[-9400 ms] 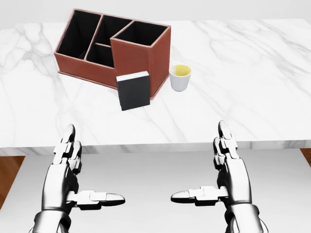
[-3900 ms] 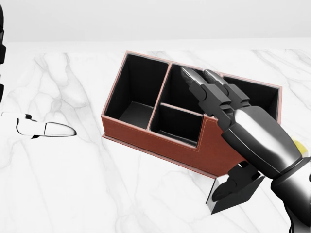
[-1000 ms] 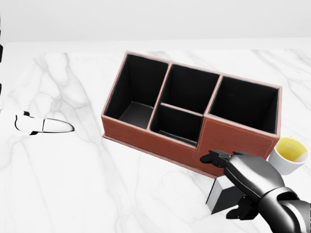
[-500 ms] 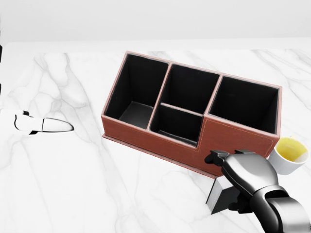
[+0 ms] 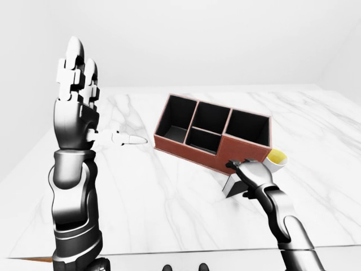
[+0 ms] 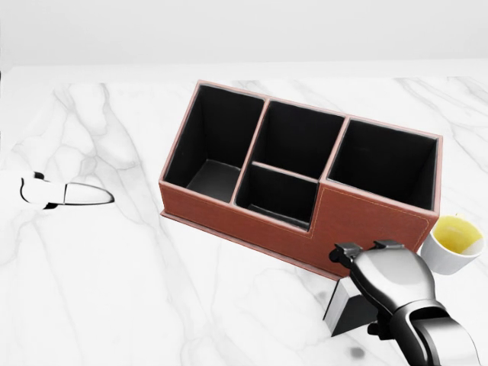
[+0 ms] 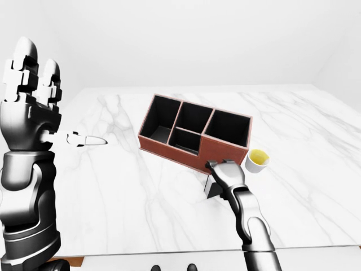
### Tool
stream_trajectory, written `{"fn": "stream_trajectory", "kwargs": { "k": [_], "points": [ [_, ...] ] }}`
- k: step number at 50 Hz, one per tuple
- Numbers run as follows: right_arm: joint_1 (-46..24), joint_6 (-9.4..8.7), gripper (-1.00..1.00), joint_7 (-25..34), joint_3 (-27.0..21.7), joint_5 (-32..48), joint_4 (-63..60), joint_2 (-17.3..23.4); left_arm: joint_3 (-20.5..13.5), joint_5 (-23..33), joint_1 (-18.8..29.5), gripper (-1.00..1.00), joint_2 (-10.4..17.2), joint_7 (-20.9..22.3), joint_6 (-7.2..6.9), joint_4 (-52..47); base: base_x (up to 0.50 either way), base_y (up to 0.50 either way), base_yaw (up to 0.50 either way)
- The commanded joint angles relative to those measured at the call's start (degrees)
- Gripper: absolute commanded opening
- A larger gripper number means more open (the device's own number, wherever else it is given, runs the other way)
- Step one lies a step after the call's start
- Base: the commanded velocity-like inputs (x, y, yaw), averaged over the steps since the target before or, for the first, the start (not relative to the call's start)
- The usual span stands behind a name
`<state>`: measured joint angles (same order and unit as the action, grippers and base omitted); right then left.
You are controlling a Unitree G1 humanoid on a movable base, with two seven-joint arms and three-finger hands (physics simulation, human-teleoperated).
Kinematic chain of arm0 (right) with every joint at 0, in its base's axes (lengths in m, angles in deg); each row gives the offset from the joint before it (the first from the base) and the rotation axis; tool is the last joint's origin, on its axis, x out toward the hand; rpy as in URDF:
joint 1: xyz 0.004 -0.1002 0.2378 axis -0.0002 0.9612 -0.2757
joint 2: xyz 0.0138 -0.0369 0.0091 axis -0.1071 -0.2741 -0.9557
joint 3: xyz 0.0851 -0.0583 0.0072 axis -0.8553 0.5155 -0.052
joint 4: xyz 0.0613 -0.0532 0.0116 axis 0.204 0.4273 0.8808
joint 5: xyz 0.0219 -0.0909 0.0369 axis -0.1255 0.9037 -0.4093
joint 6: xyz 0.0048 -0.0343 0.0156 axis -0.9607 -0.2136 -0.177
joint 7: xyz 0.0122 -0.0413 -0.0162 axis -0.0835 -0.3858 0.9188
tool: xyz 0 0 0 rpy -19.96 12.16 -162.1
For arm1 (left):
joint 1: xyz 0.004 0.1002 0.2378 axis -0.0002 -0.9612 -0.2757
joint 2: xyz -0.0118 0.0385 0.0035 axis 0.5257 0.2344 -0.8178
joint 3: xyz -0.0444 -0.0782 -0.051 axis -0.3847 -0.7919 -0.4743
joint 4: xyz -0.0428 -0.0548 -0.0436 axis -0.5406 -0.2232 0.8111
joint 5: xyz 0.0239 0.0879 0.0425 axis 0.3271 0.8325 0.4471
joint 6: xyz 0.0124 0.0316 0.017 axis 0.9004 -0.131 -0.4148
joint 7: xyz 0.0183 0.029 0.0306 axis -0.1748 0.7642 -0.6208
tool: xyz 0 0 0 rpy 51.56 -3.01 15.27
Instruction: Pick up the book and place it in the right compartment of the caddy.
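Observation:
The caddy (image 6: 358, 221) is a red-brown box with black compartments, standing askew on the marble table. Its right compartment (image 6: 385, 164) holds nothing. The book (image 6: 345, 309), dark with white page edges, leans against the caddy's near right wall, at the lower right of the head view. My right hand (image 6: 363, 293) covers the book's top, its fingers (image 6: 348, 252) curled over the upper edge and the thumb low on the other side. My left hand (image 5: 78, 84) is raised high at the left, fingers straight and spread, holding nothing.
A white cup (image 6: 454, 244) with yellow liquid stands just right of the caddy and my right hand. The marble table (image 5: 169, 203) stretches wide to the left and below the caddy. Its near edge runs along the bottom of the eye views.
My right hand has sunk a little and shifted slightly right over the book. Book, caddy and cup have not moved. The left hand has barely shifted.

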<state>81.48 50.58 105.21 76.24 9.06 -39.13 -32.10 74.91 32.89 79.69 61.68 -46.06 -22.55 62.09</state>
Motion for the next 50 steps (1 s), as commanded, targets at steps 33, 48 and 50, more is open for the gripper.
{"fn": "stream_trajectory", "kwargs": {
  "k": [33,48,50],
  "points": [
    [0.13,0.0,-0.7,-13.53,4.62,11.37,12.06,2.0,-0.29,-0.64,0.48,1.0,0.42,-1.31,0.0,0.82,0.0,0.0,0.0],
    [1.4,0.0,-1.0,-14.85,4.34,11.1,11.64,2.45,-0.3,-0.96,0.52,1.0,0.41,-1.34,0.0,0.78,0.0,0.0,0.0],
    [1.98,0.0,-1.0,-15.39,4.34,10.24,10.38,2.13,-0.31,-1.04,0.52,1.0,0.4,-1.33,0.0,0.75,0.0,0.0,0.0]
  ]
}}
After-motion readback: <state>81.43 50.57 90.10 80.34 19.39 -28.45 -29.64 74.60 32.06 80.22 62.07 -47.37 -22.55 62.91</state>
